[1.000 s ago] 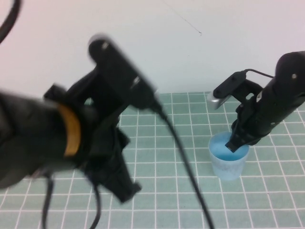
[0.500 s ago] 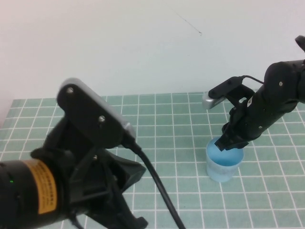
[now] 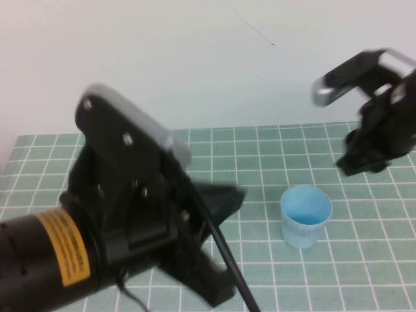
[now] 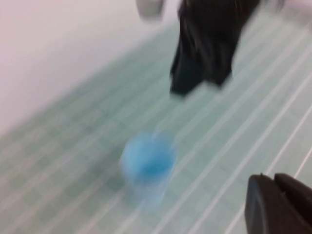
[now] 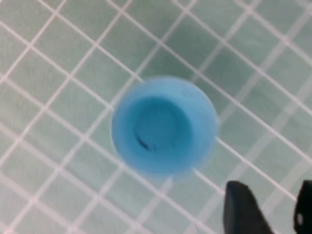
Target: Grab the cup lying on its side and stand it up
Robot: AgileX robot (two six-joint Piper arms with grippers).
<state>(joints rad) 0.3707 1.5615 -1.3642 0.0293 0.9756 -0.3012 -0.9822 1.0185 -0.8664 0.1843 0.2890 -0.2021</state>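
The cup (image 3: 305,216) stands upright (task apparently done); right gripper (image 3: 361,164) hovers above, empty, jaws apart; left gripper (image 4: 280,204) narrow, high above the bench (image 3: 260,156); next: retreat.

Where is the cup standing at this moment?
In the high view the cup stands upright on the tiled table, right of centre. The right gripper is above and to its right, apart from it; the left gripper is to its left.

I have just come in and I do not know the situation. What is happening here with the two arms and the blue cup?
The cup stands upright on the green tiled table, mouth up, and nothing touches it. The right gripper hangs above and behind it, to its right, its fingers open with a gap between them in the right wrist view. The left gripper is high, near the camera, to the left of the cup, holding nothing.
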